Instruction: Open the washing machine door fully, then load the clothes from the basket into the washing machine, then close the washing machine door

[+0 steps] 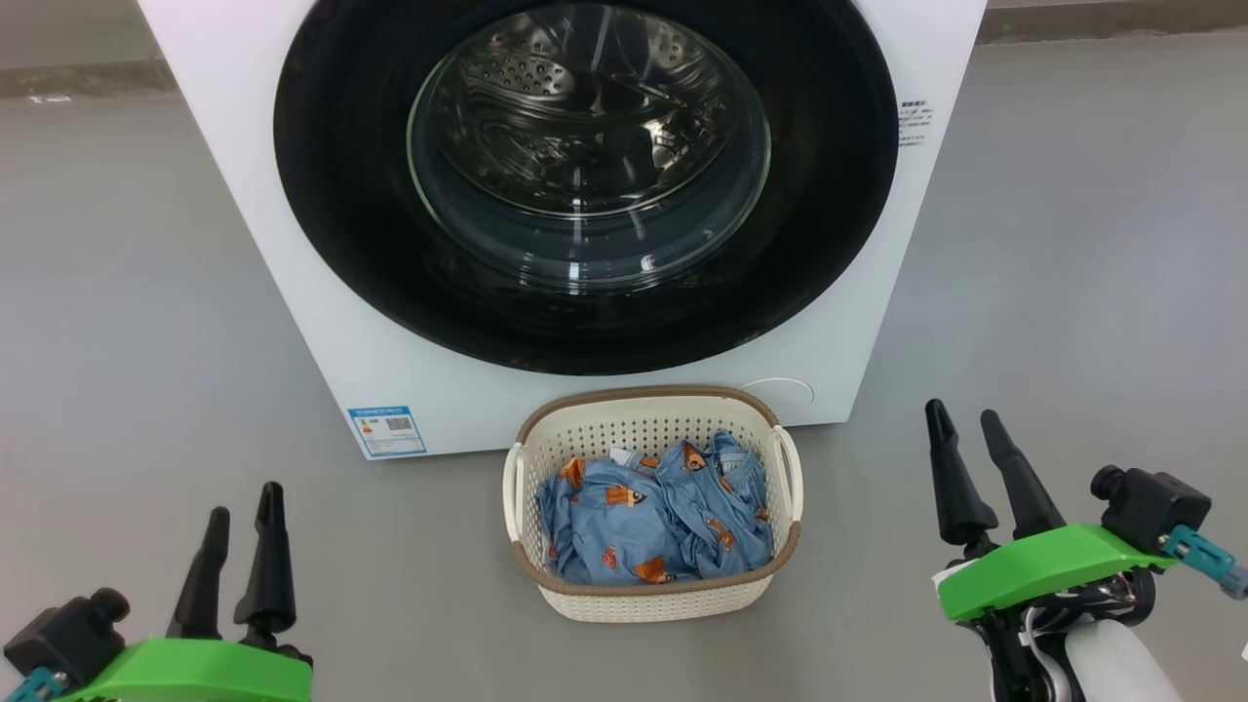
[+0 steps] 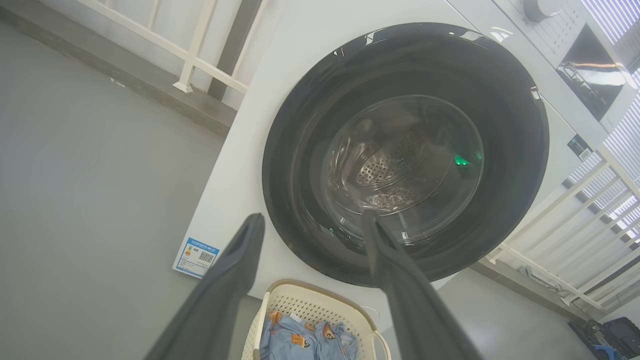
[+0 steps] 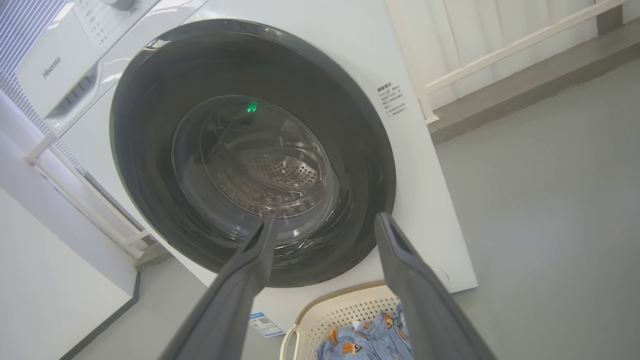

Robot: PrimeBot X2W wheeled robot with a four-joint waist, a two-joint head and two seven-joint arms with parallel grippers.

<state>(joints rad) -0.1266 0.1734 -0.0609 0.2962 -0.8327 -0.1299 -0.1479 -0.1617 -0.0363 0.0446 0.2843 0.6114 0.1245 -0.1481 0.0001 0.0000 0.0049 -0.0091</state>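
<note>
The white washing machine (image 1: 322, 322) stands straight ahead, its round black-rimmed door (image 1: 585, 185) shut flat against the front; the steel drum shows through the glass. On the floor before it sits the cream basket (image 1: 651, 595) holding light blue clothes (image 1: 648, 517) with orange-brown figures. My left gripper (image 1: 244, 507) hangs open at the lower left, well short of the basket. My right gripper (image 1: 967, 419) is open at the lower right, empty. The left wrist view has the door (image 2: 405, 150) and basket (image 2: 315, 305) beyond the open left gripper (image 2: 312, 222); the right wrist view shows the door (image 3: 250, 150), basket (image 3: 345, 310) and open right gripper (image 3: 325, 220).
Grey floor (image 1: 127, 292) spreads on both sides of the machine. A blue label sticker (image 1: 387, 431) is on the machine's lower left front. White railings (image 2: 195, 50) and a low kerb run along the wall behind the machine.
</note>
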